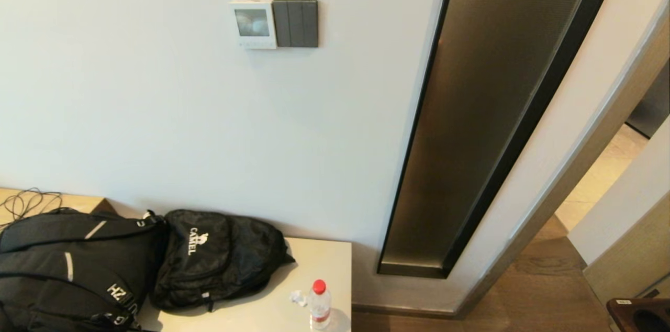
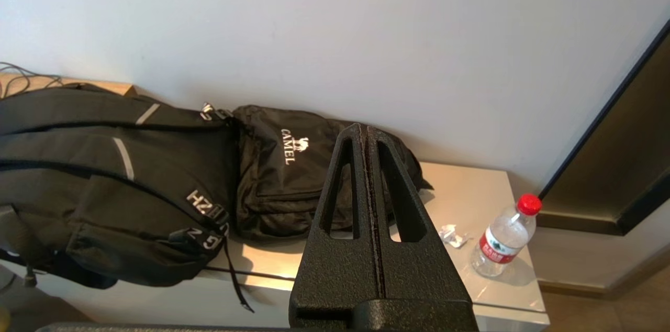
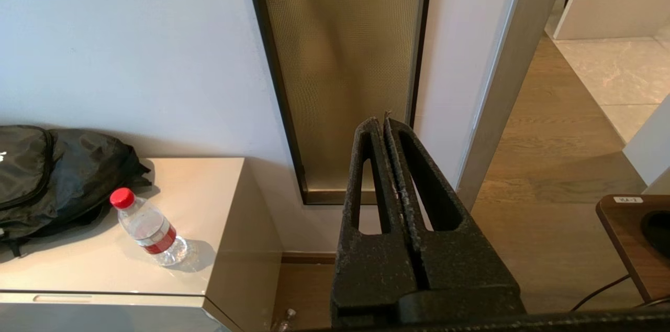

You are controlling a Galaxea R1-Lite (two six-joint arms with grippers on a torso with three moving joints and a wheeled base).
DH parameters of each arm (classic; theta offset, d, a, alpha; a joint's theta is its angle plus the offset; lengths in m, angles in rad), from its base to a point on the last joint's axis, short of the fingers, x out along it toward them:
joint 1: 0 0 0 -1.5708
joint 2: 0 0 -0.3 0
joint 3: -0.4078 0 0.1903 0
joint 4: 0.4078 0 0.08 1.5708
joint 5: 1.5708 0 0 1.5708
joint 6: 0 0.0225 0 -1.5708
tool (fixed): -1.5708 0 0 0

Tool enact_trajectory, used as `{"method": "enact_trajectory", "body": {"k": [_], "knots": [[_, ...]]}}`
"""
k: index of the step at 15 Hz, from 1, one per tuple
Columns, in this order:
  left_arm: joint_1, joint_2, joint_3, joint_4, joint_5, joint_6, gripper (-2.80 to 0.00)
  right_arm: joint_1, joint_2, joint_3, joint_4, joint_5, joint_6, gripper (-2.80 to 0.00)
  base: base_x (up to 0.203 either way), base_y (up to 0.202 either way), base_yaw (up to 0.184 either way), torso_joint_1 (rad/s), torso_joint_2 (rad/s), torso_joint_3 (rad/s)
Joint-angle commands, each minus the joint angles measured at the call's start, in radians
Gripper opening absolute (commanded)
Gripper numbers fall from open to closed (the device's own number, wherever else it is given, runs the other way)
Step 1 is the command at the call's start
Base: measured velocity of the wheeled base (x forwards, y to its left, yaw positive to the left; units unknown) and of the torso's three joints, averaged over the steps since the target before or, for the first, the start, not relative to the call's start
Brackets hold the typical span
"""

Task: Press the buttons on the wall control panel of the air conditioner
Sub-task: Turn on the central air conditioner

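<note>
The air conditioner's wall control panel (image 1: pixel 253 24) is a small white square with a dark grey screen, high on the pale wall in the head view. Its row of tiny pale buttons (image 1: pixel 254 44) runs along its lower edge. Neither arm shows in the head view. My left gripper (image 2: pixel 365 129) is shut and empty, low above a cabinet and well below the panel. My right gripper (image 3: pixel 381 122) is shut and empty, low near a bronze glass strip. The panel is out of both wrist views.
A dark grey three-rocker switch plate (image 1: pixel 296 23) adjoins the panel on its right. Two black backpacks (image 1: pixel 214 256) and a red-capped water bottle (image 1: pixel 319 305) sit on the beige cabinet (image 1: pixel 272 311) below. The tall bronze glass strip (image 1: pixel 487 107) and a doorway lie to the right.
</note>
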Motion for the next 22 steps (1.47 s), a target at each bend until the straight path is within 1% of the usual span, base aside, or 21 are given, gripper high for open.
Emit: {"method": "enact_trajectory", "body": {"k": [1,10,12,13,14,16,18,19,22], "knots": [[0.0,-0.002,-0.001,0.001,0.002,-0.002,-2.8,-0.001,0.001,0.0,-0.001,0.0,0.0,-2.8,0.0,0.0,0.0,0.0,0.0,0.0],[0.002,-0.005,0.001,-0.008,0.008,0.004,-2.8,-0.001,0.001,0.0,0.0,0.0,-0.001,-2.8,0.0,0.0,0.0,0.0,0.0,0.0],[0.0,-0.003,0.001,-0.008,0.009,0.021,-2.8,0.0,0.001,0.0,0.0,0.0,-0.001,-2.8,0.0,0.0,0.0,0.0,0.0,0.0],[0.002,-0.002,-0.004,-0.008,0.005,0.02,-2.8,0.001,0.001,0.0,0.0,0.0,-0.001,-2.8,0.0,0.0,0.0,0.0,0.0,0.0],[0.001,0.0,-0.041,-0.007,-0.006,0.014,-2.8,0.001,0.001,0.0,0.0,0.0,-0.001,-2.8,0.0,0.0,0.0,0.0,0.0,0.0],[0.001,0.044,-0.162,0.007,-0.032,0.008,-2.8,0.001,0.001,0.0,0.0,0.0,-0.001,-2.8,0.0,0.0,0.0,0.0,0.0,0.0],[0.0,0.185,-0.269,-0.01,-0.044,0.005,-2.8,0.001,0.001,0.0,0.0,0.0,-0.001,-2.8,0.0,0.0,0.0,0.0,0.0,0.0],[0.0,0.269,-0.321,-0.041,-0.047,0.003,-2.8,0.002,0.001,0.0,0.0,0.0,-0.001,-2.8,0.0,0.0,0.0,0.0,0.0,0.0],[0.0,0.573,-0.477,-0.207,-0.051,0.001,-2.8,-0.001,0.001,0.0,0.0,0.0,-0.001,-2.8,0.0,0.0,0.0,0.0,0.0,0.0]]}}
